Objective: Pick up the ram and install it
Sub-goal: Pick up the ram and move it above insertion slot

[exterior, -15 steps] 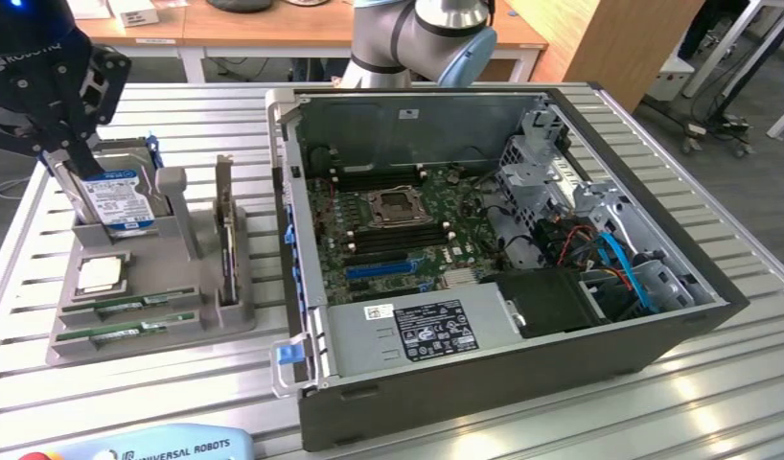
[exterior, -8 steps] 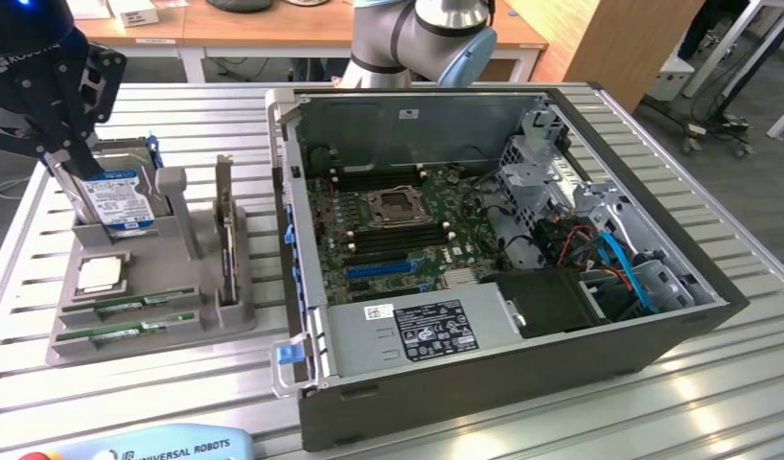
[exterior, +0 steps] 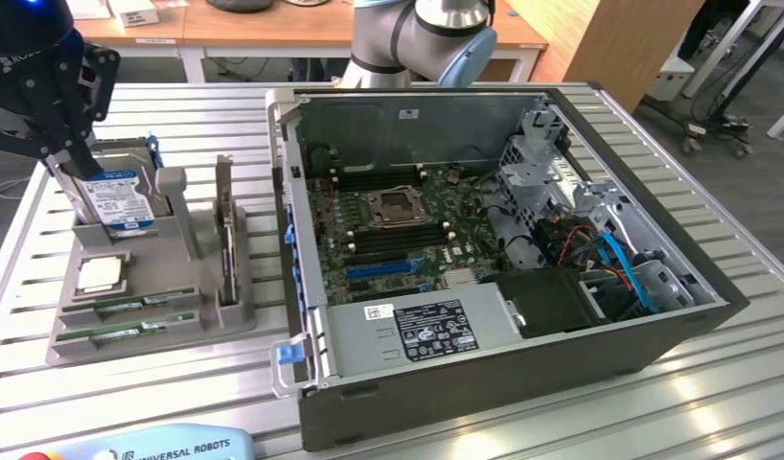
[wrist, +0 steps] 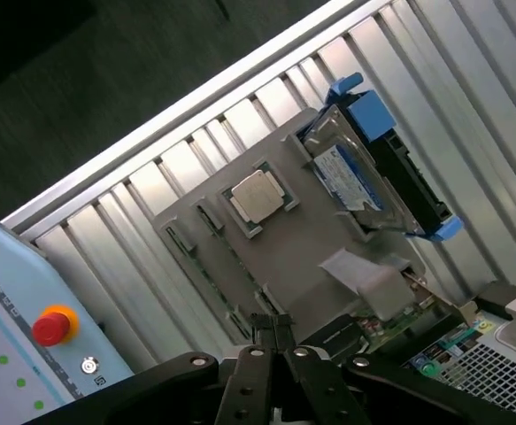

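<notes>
table [exterior: 725, 402] carries open pc case [exterior: 495, 393], side off for board access. grey holder [exterior: 169, 259] beside it slots parts for grasping; ram [exterior: 124, 305] lies in its front slots. gripper [wrist: 273, 326] over hdd [exterior: 117, 201], fingers [wrist: 284, 332] together, empty.

Black gripper [wrist: 273, 341], fingertips pressed together, over gray holder [wrist: 302, 257]. In holder: square silver chip [wrist: 256, 197], blue-labelled hard drive [wrist: 350, 177] on edge, thin green ram [wrist: 206, 274] in slot. Close by, red button [wrist: 51, 327] on pale-blue box [wrist: 19, 292]. Slatted metal table [wrist: 151, 190] underneath.
</notes>
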Robot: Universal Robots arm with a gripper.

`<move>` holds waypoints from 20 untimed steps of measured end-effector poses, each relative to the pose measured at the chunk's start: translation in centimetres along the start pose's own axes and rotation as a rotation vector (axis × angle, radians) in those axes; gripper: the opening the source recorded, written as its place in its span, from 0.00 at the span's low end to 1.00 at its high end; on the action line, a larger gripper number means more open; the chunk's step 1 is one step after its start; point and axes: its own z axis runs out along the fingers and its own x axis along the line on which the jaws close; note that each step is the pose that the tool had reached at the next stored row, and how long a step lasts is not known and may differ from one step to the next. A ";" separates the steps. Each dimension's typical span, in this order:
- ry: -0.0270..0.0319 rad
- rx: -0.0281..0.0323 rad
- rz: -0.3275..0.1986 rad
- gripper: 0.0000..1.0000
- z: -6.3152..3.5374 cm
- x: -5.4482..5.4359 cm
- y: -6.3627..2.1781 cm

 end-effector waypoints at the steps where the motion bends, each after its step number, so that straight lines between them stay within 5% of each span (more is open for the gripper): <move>1: 0.0011 -0.0001 -0.016 0.10 0.00 0.0 0.00; 20: 0.0217 -0.0021 -0.349 0.10 0.01 0.0 0.00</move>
